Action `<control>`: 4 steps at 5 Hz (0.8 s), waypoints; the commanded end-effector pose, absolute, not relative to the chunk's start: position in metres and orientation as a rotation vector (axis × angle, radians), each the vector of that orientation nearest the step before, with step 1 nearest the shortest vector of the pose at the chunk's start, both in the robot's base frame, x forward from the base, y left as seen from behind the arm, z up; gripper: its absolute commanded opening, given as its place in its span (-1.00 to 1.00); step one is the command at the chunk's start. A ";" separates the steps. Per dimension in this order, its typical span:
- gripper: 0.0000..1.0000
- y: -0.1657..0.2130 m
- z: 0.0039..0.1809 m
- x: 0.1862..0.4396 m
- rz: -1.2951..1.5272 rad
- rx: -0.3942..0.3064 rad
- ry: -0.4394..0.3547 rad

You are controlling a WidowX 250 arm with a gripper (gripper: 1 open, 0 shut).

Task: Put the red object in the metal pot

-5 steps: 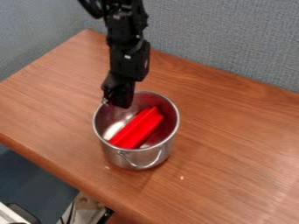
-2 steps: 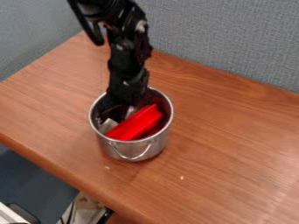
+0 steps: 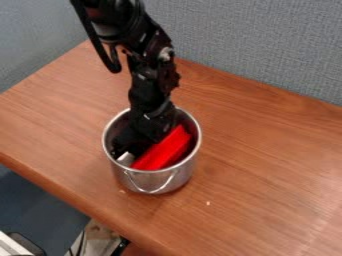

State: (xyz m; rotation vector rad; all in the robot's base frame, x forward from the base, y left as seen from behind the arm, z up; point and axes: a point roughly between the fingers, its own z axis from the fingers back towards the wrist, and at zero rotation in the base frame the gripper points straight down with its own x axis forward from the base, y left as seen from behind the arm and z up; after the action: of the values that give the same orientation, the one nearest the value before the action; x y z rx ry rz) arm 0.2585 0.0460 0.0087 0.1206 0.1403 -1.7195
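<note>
One arm (image 3: 134, 50) reaches down from the upper left into the pot (image 3: 155, 178), which stands on a brown wooden table (image 3: 267, 160). The gripper (image 3: 138, 137) points straight down and sits inside the pot, below the rim, on the left side of the opening. Its jaws are closed — the black fingers are pressed together with no gap showing, and nothing can be seen clamped between them.

The red block (image 3: 163, 150) lies inside the pot, tilted — its upper end leans near the far right part of the rim and its lower end goes down toward the near left of the interior. It sits just beside the gripper, on the right of it; whether the two touch cannot be told from this view.

The pot is shiny steel with straight sides and a rolled rim, and a thin wire handle (image 3: 150, 187) hangs against its near wall. A grey wall (image 3: 254, 40) stands behind the table. Below the table's near edge, some blurred things show on the floor, too unclear to name.
</note>
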 end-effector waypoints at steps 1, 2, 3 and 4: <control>1.00 0.035 0.018 0.259 -1.795 0.145 0.127; -1.00 0.029 0.020 0.255 -1.846 0.145 0.141; -1.00 0.024 0.022 0.251 -1.818 0.108 0.134; -1.00 0.019 0.023 0.247 -1.788 0.071 0.126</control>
State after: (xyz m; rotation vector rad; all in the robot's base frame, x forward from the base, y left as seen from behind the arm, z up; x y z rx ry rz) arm 0.2411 0.0224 0.0096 0.0255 0.1666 -1.7746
